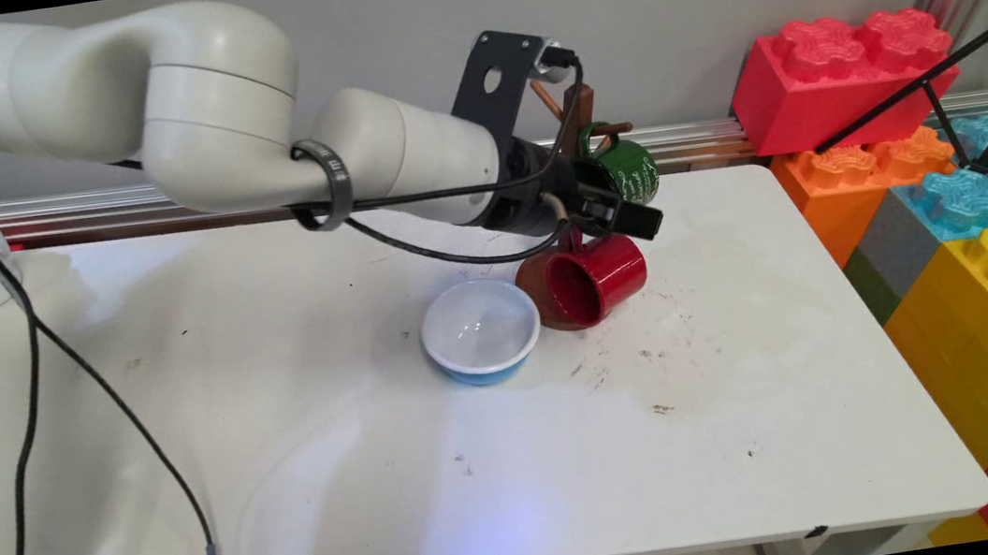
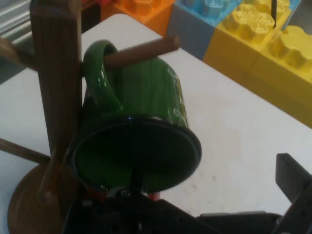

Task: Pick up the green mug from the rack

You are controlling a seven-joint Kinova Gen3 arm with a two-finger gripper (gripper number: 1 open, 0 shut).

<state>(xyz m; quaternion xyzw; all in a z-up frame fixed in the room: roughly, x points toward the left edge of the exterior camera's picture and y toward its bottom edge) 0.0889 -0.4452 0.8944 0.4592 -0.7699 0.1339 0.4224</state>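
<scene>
Because its handle is hooked over one of the wooden pegs, the green mug hangs on its side from the mug tree, whose round base sits on the worktop. The pincer is pressed in close beside that tree, just above the red mug, which hangs tipped on its side with its mouth turned toward the blue-and-white bowl next to it. The pincer is not clamped on the red mug but merely over it. The white worktop is scuffed, with dark specks. A grey wall and a metal rail run behind it, and giant toy bricks are stacked at the right.
</scene>
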